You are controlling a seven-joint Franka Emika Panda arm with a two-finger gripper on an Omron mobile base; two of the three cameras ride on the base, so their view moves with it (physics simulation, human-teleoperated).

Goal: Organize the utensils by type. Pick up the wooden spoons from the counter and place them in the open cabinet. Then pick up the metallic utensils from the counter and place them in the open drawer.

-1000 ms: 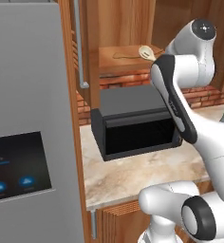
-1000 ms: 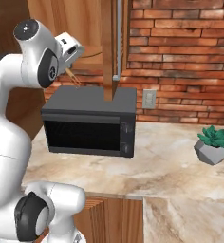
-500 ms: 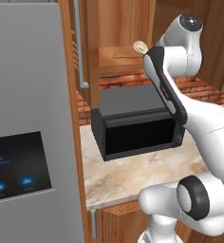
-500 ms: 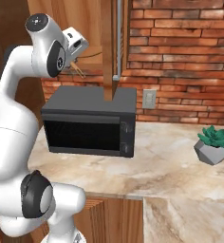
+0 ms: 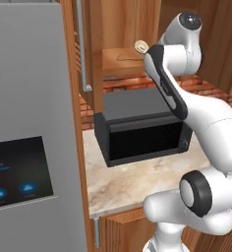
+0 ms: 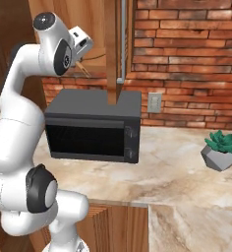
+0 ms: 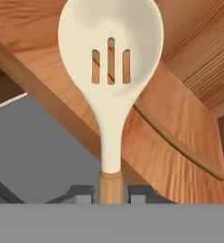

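My gripper is shut on the brown handle of a wooden spoon with a cream slotted bowl. The arm is raised high, with the hand at the mouth of the open cabinet above the microwave. In the left base view the spoon's bowl sticks out past the forearm, just over the cabinet shelf. A thin curved brown piece lies on the shelf boards beyond the spoon. The counter runs below. The open drawer and the metallic utensils are out of view.
A black microwave stands on the counter directly under the cabinet. The open cabinet door with its steel bar handle hangs beside the hand. A grey fridge fills the left side. A potted plant sits at the right.
The arm has swung left and up toward the cabinet, carrying the wooden spoon. The spoon's bowl is now over the shelf edge.
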